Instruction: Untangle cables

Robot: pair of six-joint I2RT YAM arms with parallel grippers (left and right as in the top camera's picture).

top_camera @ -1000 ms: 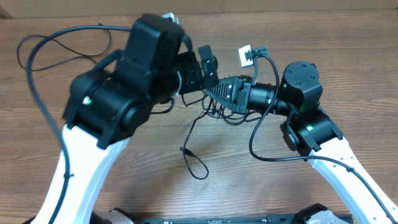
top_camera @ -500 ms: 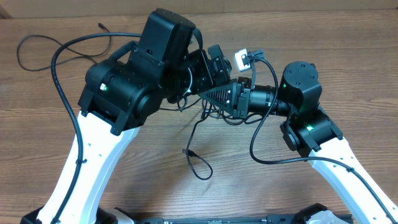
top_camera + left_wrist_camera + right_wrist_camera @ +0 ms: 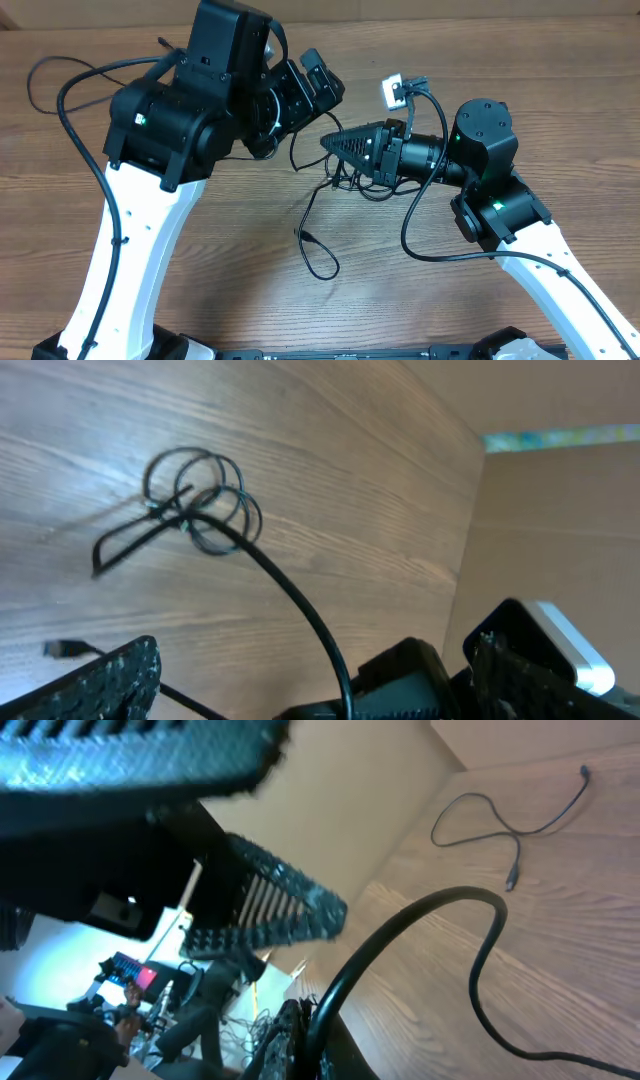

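Observation:
The thin black cables lie as a small looped bundle [image 3: 347, 182] on the wooden table, under my right gripper [image 3: 330, 143]. One strand trails down to a plug [image 3: 299, 236] and a loop [image 3: 322, 265]. The left wrist view shows the bundle [image 3: 195, 505] with a strand rising from it to the right gripper [image 3: 400, 675]. The right gripper [image 3: 305, 1025] is shut on that black cable [image 3: 430, 905]. My left gripper [image 3: 318, 82] is open and empty, up and left of the right gripper's tip; its fingers [image 3: 312, 660] stand wide apart. A separate thin cable [image 3: 500, 828] lies on the table.
Thick black arm cables [image 3: 60, 80] loop over the back left of the table. A white camera [image 3: 393, 90] sits on the right gripper. A cardboard wall [image 3: 450, 10] runs along the back. The right wrist view shows the table's edge [image 3: 370, 890].
The left arm came close to the right gripper's tip, then drew back up and to the left. The right arm has stayed put, and the cable loop shifted slightly.

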